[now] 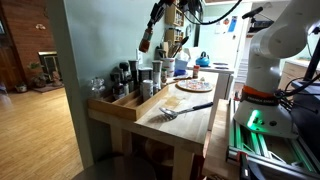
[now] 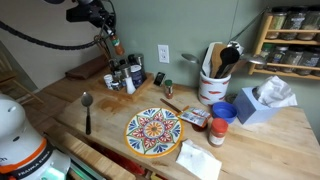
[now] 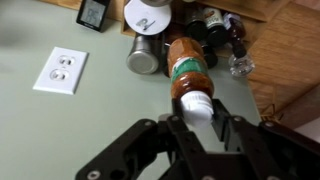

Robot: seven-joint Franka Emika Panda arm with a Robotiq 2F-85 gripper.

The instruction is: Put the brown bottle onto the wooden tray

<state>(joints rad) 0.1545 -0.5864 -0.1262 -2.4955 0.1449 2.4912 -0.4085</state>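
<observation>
My gripper [image 3: 197,112] is shut on the white cap of the brown bottle [image 3: 186,62], a reddish-brown bottle with a green band. It hangs in the air above the row of dark shakers [image 3: 215,25] and pale canisters [image 3: 145,55]. In both exterior views the bottle [image 1: 145,43] [image 2: 116,48] is held high above the wooden tray [image 1: 122,107] [image 2: 99,85]. The tray is long and of pale wood, and it holds several shakers at the table's end by the wall.
A colourful round plate [image 2: 153,130] [image 1: 195,85] lies mid-table. A spoon [image 2: 87,108] lies near the tray. A utensil crock [image 2: 213,80], a blue cup [image 2: 222,108] and a tissue box [image 2: 262,100] stand further along. A wall outlet [image 3: 60,70] is behind the tray.
</observation>
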